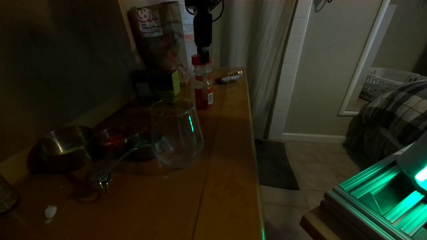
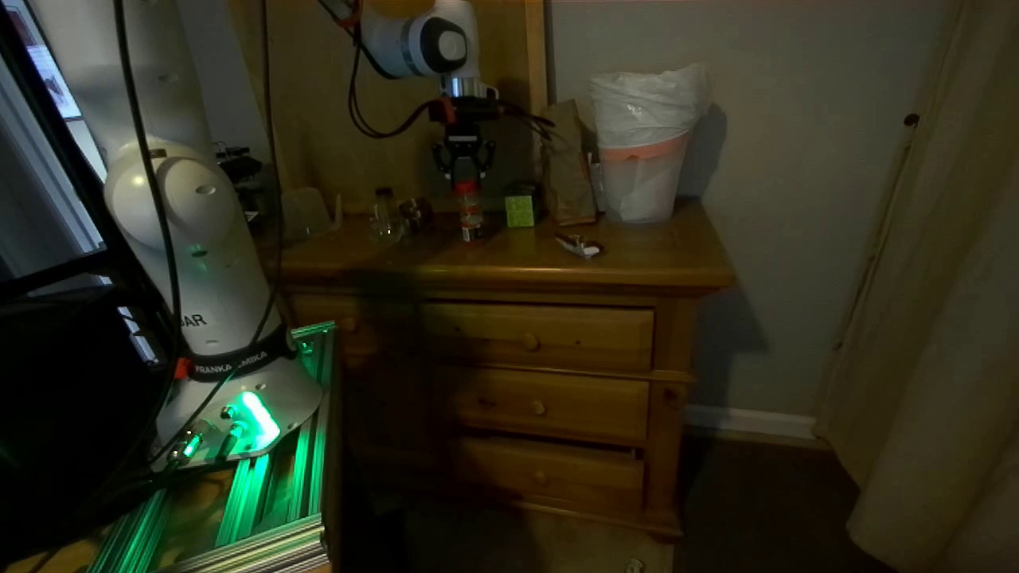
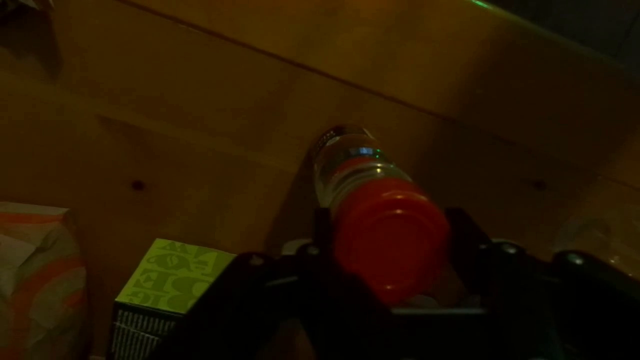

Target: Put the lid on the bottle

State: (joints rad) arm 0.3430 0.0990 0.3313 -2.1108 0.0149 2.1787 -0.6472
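1. In an exterior view, a bowl (image 1: 65,140) and a glass (image 1: 176,135) sit on the near part of the tabletop (image 1: 230,190).
2. Beyond the glass stands the bottle (image 1: 203,90), upright.
3. The lid (image 3: 392,245) sits on top of the bottle; how tightly, I cannot tell.
4. The claw (image 3: 390,227) pinches the lid from both sides.
5. Just past the bottle is a box (image 1: 156,85), a bag (image 1: 158,43) behind it.

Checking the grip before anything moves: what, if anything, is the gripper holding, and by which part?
The gripper appears to hold the red lid, which sits atop the bottle, by two opposite sides of its edge.
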